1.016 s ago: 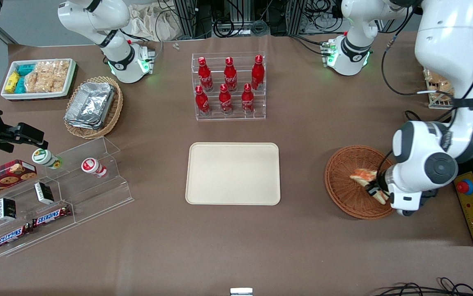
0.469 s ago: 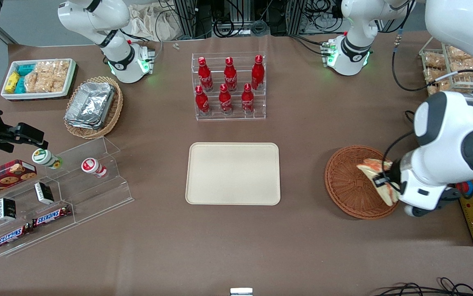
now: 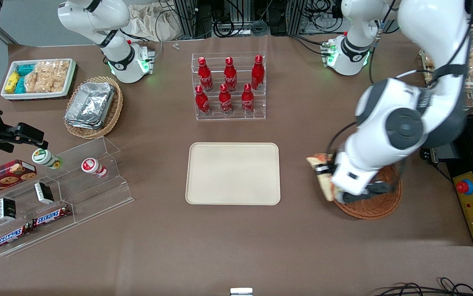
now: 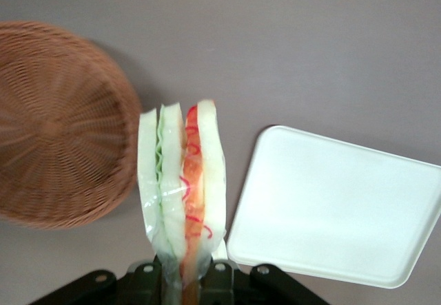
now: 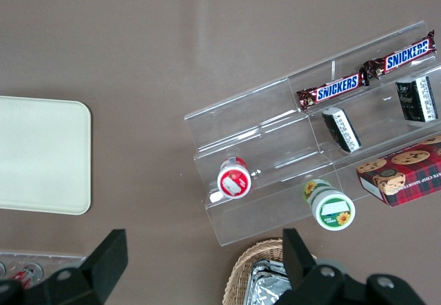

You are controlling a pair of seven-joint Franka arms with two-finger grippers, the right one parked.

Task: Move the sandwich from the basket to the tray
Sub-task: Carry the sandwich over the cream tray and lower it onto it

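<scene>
My left gripper is shut on the sandwich, a pale bread wedge with orange-red and green filling. It holds the wedge in the air above the table, over the basket's edge nearest the tray. In the left wrist view the sandwich stands between the fingers of the gripper, with the reddish-brown wicker basket on one side and the cream tray on the other. The basket is partly hidden under my arm. The tray lies in the middle of the table, with nothing on it.
An acrylic rack of red cola bottles stands farther from the front camera than the tray. Toward the parked arm's end are an acrylic step shelf with snacks, a tan basket of foil containers and a white snack tray.
My gripper has lifted the sandwich out of the basket and carried it toward the tray. The arm has swung across and now covers most of the basket.
</scene>
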